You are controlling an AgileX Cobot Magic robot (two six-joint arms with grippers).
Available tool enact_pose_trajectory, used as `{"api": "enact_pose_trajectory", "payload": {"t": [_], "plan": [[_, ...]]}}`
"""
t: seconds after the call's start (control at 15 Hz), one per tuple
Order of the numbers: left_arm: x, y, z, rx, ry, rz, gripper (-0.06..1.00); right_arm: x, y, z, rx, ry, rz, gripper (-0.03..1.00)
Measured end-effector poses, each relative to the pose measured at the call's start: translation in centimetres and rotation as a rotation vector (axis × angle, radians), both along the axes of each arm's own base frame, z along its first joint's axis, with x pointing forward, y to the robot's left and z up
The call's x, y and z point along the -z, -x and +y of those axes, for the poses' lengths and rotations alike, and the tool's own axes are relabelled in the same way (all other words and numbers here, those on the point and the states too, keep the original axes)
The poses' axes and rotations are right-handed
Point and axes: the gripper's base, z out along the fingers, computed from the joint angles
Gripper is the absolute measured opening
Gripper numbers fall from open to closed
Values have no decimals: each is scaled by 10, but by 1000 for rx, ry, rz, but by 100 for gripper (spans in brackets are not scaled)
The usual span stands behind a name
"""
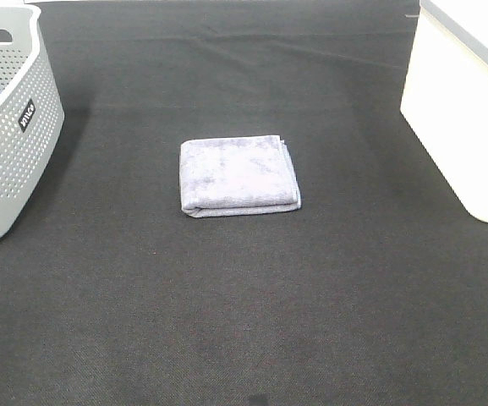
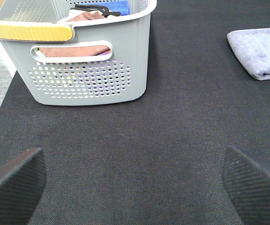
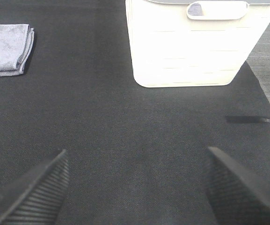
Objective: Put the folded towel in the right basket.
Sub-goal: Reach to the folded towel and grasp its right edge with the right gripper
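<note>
The only writing is on a small black tag [image 1: 26,116] with white letters, set on the side wall of the grey perforated basket [image 1: 7,161], at about ten o'clock in the high view. The tilted letters, perhaps four, are too small to read.

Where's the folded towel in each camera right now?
Exterior high: folded towel at centre, between grey basket and white basket.
Left wrist: folded towel beside grey basket, apart, cut by frame edge.
Right wrist: folded towel apart from white basket, cut by frame edge.
Shared landmark: the black mat.
</note>
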Motion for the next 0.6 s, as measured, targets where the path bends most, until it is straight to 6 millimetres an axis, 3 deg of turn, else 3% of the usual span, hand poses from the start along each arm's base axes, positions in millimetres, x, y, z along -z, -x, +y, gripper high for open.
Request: {"api": "enact_pose_trajectory", "payload": {"t": [0.6], "plan": [[0, 0, 0, 0, 0, 0, 97, 0, 0, 0, 0, 0, 0, 75]]}}
